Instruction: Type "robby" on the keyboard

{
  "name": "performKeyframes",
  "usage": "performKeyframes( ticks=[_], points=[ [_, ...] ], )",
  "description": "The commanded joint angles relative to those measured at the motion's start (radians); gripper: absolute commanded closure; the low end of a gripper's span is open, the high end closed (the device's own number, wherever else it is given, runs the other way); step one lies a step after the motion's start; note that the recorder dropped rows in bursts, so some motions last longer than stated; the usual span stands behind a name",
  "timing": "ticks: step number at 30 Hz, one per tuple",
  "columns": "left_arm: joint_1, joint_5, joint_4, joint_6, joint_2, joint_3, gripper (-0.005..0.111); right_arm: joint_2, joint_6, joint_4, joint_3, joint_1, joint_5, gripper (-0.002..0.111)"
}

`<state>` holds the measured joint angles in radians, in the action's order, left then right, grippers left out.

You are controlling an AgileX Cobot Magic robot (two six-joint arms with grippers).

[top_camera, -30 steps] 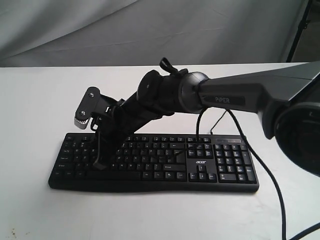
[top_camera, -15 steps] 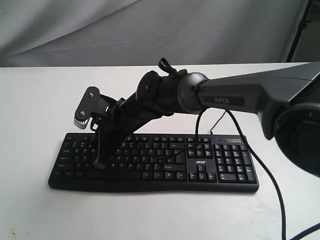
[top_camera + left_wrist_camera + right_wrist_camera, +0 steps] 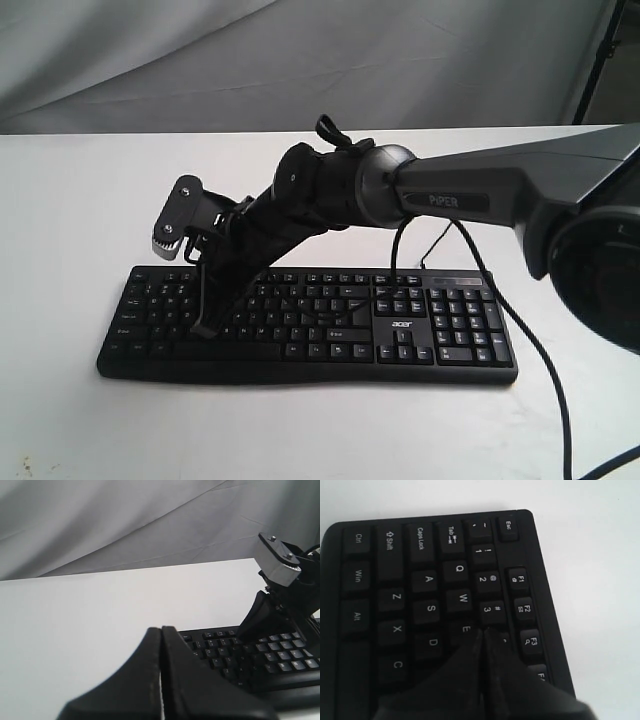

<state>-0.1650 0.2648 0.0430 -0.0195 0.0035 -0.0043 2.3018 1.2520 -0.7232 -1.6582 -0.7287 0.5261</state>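
The black keyboard (image 3: 420, 330) lies flat on the white table, its acer logo beside the number pad. My right arm reaches across it to its left half. My right gripper (image 3: 207, 328) is shut with nothing in it and points down at the letter keys. In the right wrist view the keyboard (image 3: 420, 580) fills the left and middle of the frame and the right gripper (image 3: 482, 630) has its tip at the E key, just below the 3 key. My left gripper (image 3: 161, 628) is shut and empty, off the keyboard's (image 3: 220, 650) left end, and looks at the right gripper (image 3: 250, 622).
A thin black cable (image 3: 520, 320) runs from the right arm down over the keyboard's right end and off the table front. The white table (image 3: 80, 200) stretches around the keyboard. Grey cloth (image 3: 200, 60) hangs behind it.
My right gripper's tip has shifted slightly to the right along the letter keys. The keyboard has not moved.
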Motion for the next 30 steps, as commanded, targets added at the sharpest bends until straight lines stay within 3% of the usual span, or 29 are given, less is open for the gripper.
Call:
performKeyframes(
  ticks=[1,30],
  points=[
    [-0.006,-0.005,0.005,-0.003,-0.003,0.004,0.107,-0.002,-0.006,0.002,-0.007,-0.001,0.016,0.108],
    [-0.006,-0.005,0.005,-0.003,-0.003,0.004,0.107,0.016,-0.002,-0.011,-0.007,-0.001,0.022,0.108]
  ],
)
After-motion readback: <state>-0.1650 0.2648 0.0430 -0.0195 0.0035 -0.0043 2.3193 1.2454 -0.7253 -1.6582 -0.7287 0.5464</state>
